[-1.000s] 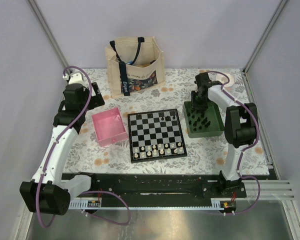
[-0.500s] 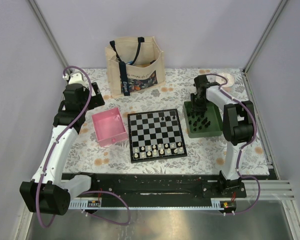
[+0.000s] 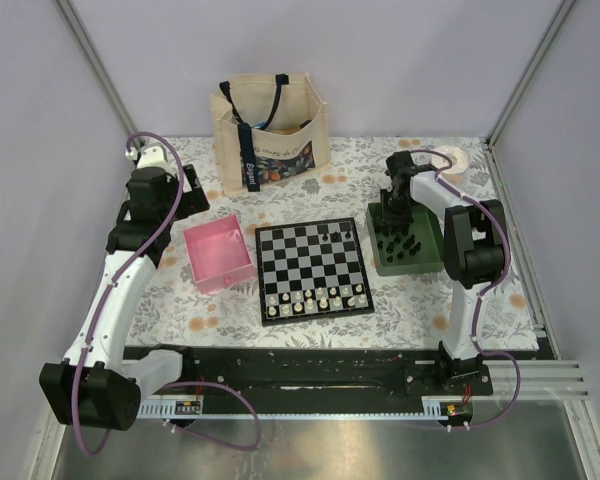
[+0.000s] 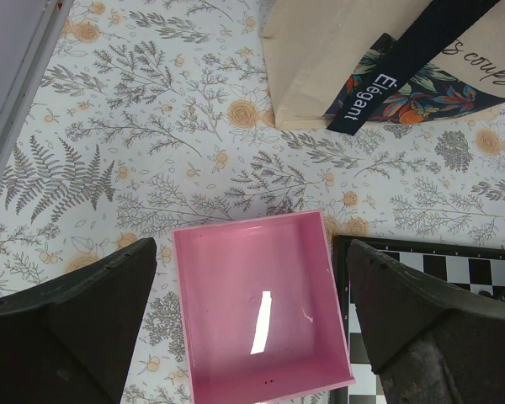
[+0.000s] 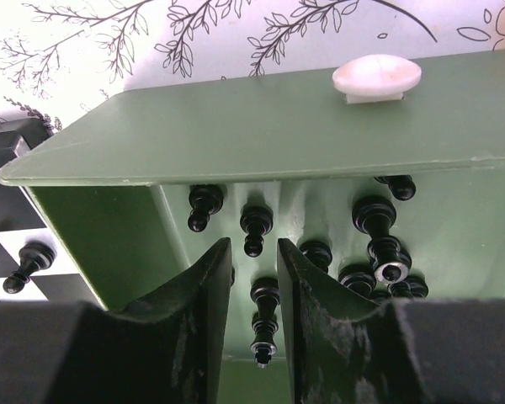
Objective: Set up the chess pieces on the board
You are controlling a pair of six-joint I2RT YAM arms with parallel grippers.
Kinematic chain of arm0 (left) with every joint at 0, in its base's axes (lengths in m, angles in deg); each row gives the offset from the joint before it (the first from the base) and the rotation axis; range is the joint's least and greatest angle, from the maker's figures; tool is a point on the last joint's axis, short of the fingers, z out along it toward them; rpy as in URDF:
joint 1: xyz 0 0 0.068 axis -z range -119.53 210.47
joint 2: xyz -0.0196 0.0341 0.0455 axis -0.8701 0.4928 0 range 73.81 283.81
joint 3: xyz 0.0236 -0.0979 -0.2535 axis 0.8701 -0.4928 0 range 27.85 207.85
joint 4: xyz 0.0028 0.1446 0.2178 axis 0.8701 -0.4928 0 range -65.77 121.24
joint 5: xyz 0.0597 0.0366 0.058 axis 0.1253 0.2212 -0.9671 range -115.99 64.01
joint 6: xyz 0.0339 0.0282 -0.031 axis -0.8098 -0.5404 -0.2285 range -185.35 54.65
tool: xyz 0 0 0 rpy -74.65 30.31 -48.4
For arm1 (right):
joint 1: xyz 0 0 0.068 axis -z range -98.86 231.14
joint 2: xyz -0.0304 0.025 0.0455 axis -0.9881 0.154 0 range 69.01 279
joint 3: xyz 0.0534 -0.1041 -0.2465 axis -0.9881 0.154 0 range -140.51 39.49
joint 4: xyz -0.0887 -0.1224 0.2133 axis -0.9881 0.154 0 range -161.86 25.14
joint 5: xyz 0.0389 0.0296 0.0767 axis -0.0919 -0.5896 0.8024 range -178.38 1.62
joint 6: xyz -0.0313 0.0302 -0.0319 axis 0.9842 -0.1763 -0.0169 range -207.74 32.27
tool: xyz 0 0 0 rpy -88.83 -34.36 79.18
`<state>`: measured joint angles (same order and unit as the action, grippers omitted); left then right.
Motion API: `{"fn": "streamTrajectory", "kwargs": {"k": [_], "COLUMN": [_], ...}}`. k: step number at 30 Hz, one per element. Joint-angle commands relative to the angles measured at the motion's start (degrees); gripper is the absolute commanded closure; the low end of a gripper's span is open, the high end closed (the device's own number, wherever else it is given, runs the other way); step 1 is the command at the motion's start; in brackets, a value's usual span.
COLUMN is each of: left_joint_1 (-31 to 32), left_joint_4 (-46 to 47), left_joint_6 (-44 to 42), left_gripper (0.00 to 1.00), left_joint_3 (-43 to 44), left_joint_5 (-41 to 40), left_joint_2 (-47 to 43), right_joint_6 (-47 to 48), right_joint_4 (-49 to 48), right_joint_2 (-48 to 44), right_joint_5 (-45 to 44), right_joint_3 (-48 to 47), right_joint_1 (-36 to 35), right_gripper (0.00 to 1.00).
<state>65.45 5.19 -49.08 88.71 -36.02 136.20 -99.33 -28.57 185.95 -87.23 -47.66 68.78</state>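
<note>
Black chess pieces (image 5: 265,316) stand upright in the smooth green tray (image 5: 236,135) just right of the chequered board (image 3: 310,265), and a few stand on its far rows. They are glossy turned plastic with round bases, probably light, stiff and slick, so pinch across the narrow stem. Right gripper (image 5: 252,261) straddles one upright piece, jaws narrowly parted, apparently not touching it. Left gripper (image 4: 248,252) is spread wide and empty above the pink tray (image 4: 252,231).
</note>
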Motion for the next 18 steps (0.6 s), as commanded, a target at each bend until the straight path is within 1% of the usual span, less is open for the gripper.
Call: {"fn": "streamTrajectory", "kwargs": {"k": [1,8,10,18], "left_joint_1": [-0.1,-0.1,-0.1,-0.2], "left_joint_4": [1.8,1.8,1.8,1.8], "left_joint_6": [-0.7,-0.7,-0.6,-0.6], "left_gripper": [0.01,0.01,0.01,0.01], "left_joint_3": [0.6,0.7,0.6,0.6], "left_joint_5": [0.2,0.2,0.3,0.4], "left_joint_2": [-0.4,-0.6,-0.6,-0.7], "right_joint_6": [-0.4,-0.4,-0.4,-0.5], "right_joint_4": [1.2,1.2,1.2,1.4], "right_joint_2": [0.2,0.7,0.7,0.7], "right_joint_5": [-0.2,-0.8,-0.9,-0.8], "right_joint_3": [-2.4,-3.0,-3.2,-3.3], "right_joint_1": [-0.6,-0.7,-0.7,-0.8], "right_gripper": [0.63,0.65,0.71,0.73]}}
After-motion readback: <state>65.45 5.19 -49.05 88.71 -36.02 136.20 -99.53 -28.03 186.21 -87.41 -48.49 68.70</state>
